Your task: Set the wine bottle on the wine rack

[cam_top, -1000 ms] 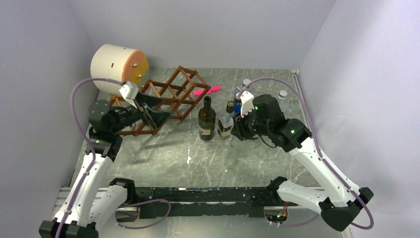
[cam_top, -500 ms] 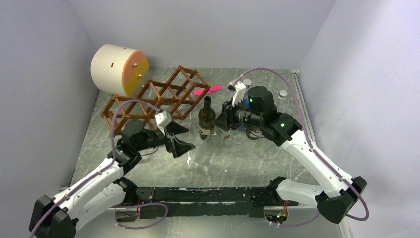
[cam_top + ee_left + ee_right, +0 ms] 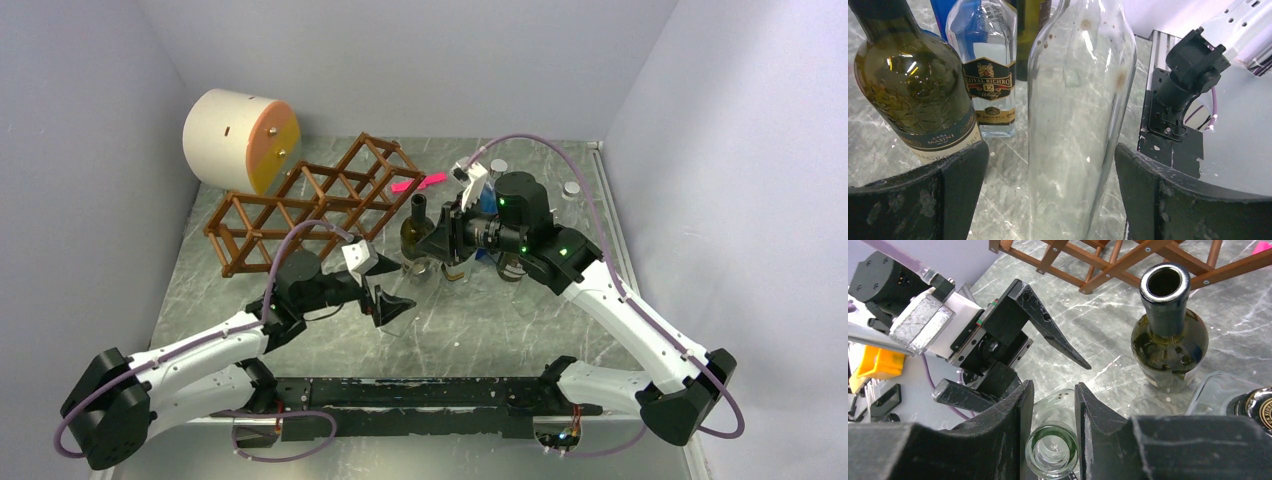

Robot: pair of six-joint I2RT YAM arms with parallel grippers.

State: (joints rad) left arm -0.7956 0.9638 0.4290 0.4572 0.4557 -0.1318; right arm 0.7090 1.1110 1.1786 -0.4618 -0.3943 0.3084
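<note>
A clear glass wine bottle hangs tilted over the table's middle. My right gripper is shut on its neck; in the right wrist view the pads press both sides of the neck just below the bottle's open mouth. My left gripper is open, with its jaws on either side of the bottle's body and gaps on both sides. The reddish-brown wine rack lies at the back left, with no bottle in it.
A dark green bottle and a whisky bottle stand just behind the held bottle. A cream-and-orange drum sits at the back left. A pink scrap and bottle caps lie at the back.
My left gripper has swung from the rack down to the table's middle and now straddles the bottle. My right gripper has tipped the clear bottle out from among the standing ones.
</note>
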